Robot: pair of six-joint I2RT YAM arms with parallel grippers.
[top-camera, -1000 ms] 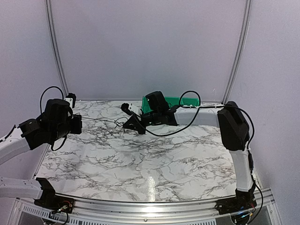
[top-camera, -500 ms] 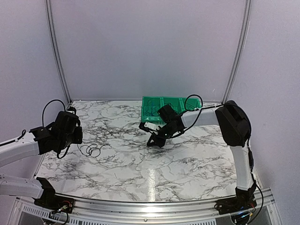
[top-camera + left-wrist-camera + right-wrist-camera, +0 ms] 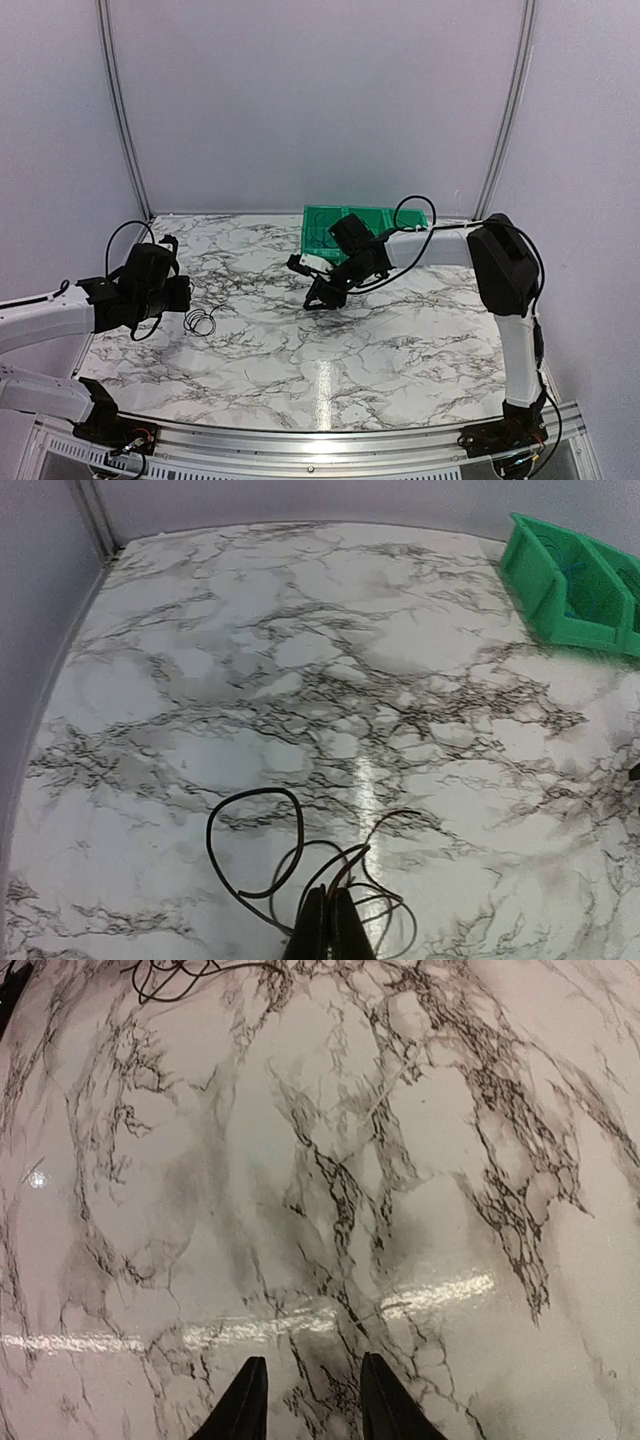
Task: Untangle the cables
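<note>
left tool [image 3: 328, 928]: low, pinched on the cables [image 3: 209, 832] | right arm: stretched leftward | right tool [image 3: 313, 1400]: tilted down, fingers parted, empty

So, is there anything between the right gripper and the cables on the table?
Nothing visible. Only bare marble table lies between the right gripper and the cables. The left gripper pinches them from the other side; the green bin stands at the back.
</note>
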